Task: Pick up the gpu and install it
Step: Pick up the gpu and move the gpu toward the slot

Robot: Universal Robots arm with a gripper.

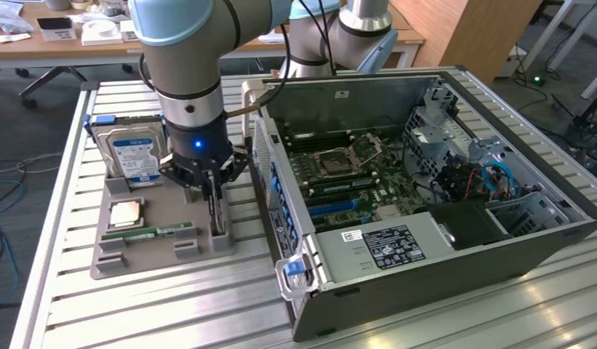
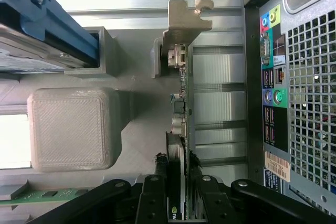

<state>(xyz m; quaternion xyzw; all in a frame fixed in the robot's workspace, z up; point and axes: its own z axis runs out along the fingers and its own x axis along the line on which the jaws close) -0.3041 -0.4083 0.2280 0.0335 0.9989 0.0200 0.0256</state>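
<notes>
Tool (image 2: pixel 177 158) gripped the gpu (image 2: pixel 180 74) across its faces; the card stood on edge in the holder (image 1: pixel 158 254) below, presumably keeping both faces reachable.

gpu (image 2: pixel 180 119): dark board edge, silver end bracket seen. gripper (image 2: pixel 177 163): black. Hard drive (image 1: pixel 133 153): silver, blue label. RAM stick (image 1: pixel 147 234): green. Holder tray (image 1: pixel 162 254): grey, fine woven texture noted. Computer case (image 1: pixel 473 247): black. Rear grille (image 2: pixel 312 103): patterned with small square holes. Rear ports (image 2: pixel 272 20): coloured blue, green. Table (image 1: pixel 133 313): silver, ribbed.
</notes>
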